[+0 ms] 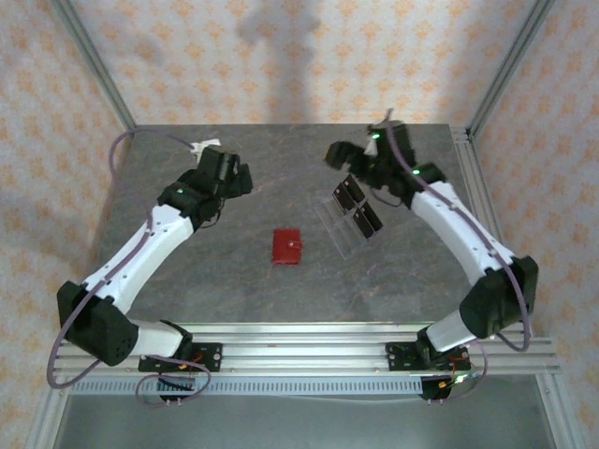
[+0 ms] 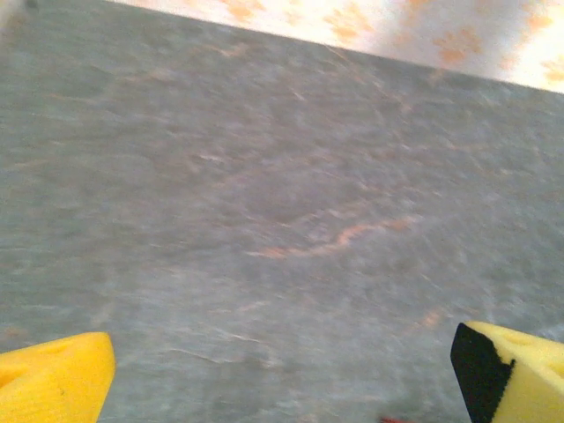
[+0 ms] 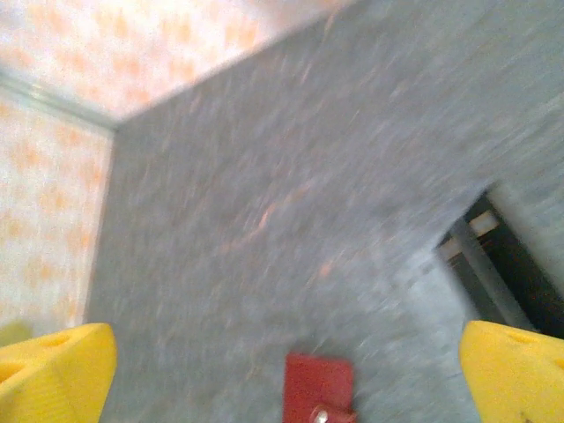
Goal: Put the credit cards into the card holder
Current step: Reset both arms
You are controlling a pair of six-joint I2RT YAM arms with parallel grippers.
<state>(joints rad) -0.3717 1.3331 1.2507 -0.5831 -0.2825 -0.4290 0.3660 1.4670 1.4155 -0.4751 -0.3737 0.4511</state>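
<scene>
Grey marbled tabletop (image 1: 234, 281) inside patterned walls. Red wallet (image 1: 287, 248) lying shut near the middle. Clear stand (image 1: 348, 217) with black strips just beyond, to its right. Farther back, left jaws and right jaws spread wide, gripping nothing.

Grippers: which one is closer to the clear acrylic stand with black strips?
The right gripper, just behind the clear acrylic stand; the left gripper is off to the left, past the small red square wallet.

Card holder (image 3: 319, 388) partly beyond bottom edge
</scene>
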